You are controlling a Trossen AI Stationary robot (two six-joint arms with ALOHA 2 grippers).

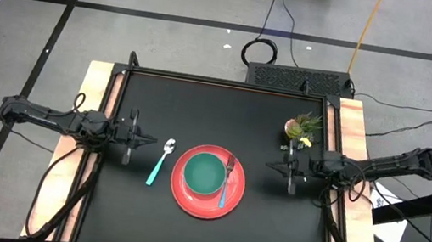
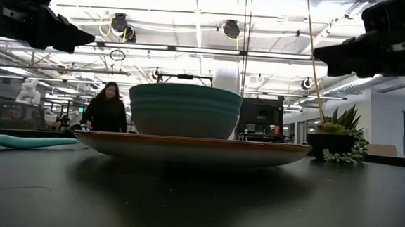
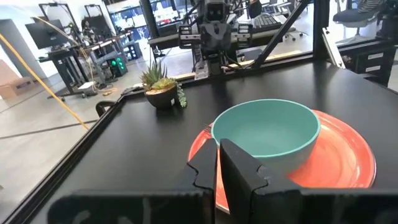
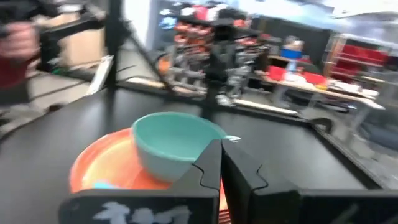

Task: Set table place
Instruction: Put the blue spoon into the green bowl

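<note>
The left claw [image 1: 129, 136] hangs just inside the table's [image 1: 141, 221] left edge with its fingers pressed together and nothing between them; the right claw [image 1: 291, 168] mirrors it near the right edge, also pressed together and empty. Both arms look parked clear of the setting, which suggests the layout is finished or nearly so. Between them, toward the front edge, sits the red plate [image 1: 187, 198] with the teal bowl [image 1: 205, 173] on it — stacked centrally as a place setting wants. The spoon [image 1: 160, 162] lies on the table just left of the plate, while the fork [image 1: 226, 183] rests on the plate's right side beside the bowl. A potted plant [image 1: 302, 128] stands near the right edge, behind the right claw. The overhead camera shows the fork — the table-level one hides it behind the bowl [image 2: 185, 109], yet shows a person [image 2: 106, 109] in the room beyond.
</note>
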